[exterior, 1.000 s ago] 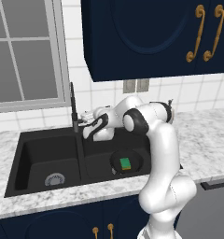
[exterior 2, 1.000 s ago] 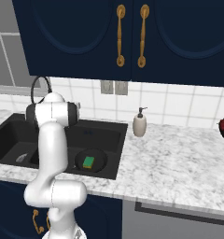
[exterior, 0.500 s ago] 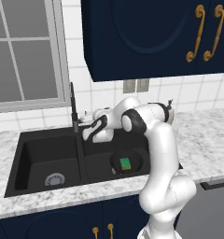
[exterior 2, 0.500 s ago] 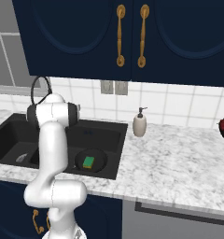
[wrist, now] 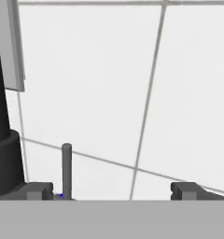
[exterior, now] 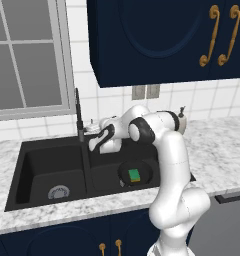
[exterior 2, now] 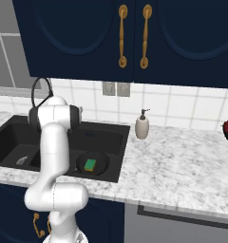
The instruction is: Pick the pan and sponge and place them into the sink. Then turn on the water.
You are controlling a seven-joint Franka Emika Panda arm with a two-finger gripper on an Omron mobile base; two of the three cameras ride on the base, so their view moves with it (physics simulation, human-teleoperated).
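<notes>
One gripper (exterior: 90, 131) still spread wide beside faucet (exterior: 78, 116) — nothing shifted, sponge (exterior: 135, 175) on pan (exterior: 126, 172)

We see our gripper (wrist: 111, 190) spread wide before a white tiled wall (wrist: 132, 93). A thin grey lever (wrist: 66, 170) stands by the left fingertip (wrist: 39, 190), beside the black faucet base (wrist: 4, 140).

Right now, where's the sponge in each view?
Left base view: the sponge, green top up, lies in the pan in the sink's right basin, just left of the arm.
Right base view: lower left of centre, right of the arm.
Hand view: not in it.
Shared landmark: the soap dispenser.
</notes>
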